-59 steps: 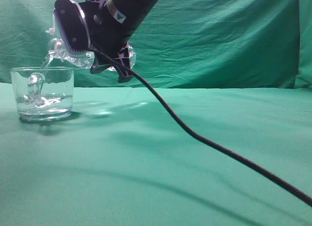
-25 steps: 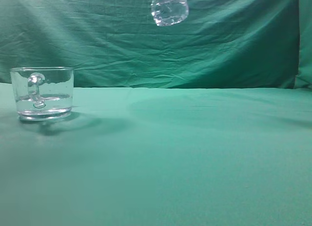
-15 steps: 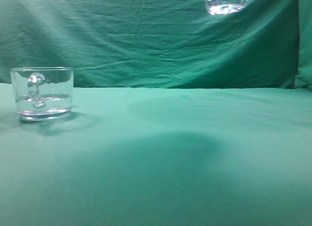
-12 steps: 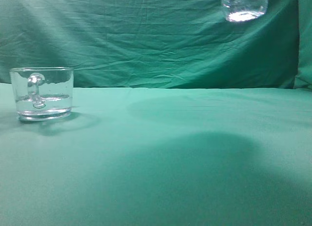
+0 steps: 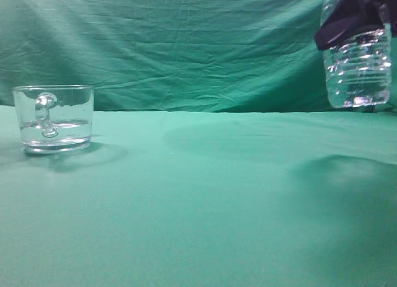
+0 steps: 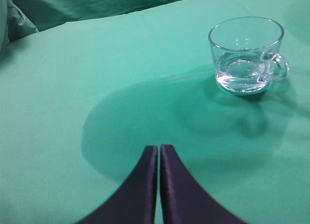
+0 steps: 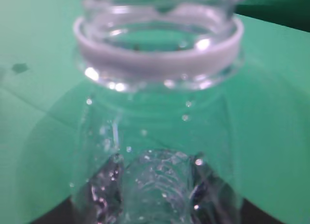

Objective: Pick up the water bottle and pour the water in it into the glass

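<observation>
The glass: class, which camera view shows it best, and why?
The left wrist view: the glass appears whole from above, with its rim, handle and the water visible. The exterior view shows it side-on at the left edge. The right wrist view misses it.

A staged recording set rather than a lived-in room — green cloth covers the table and a creased green backdrop (same fabric, it seems) hangs behind. No furnishings show.

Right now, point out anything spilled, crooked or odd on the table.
Nothing stands out. The glass stands upright with water low inside, and no puddle shows on the green cloth around it. The bottle hangs upright above the cloth at the right, gripped near its top.
</observation>
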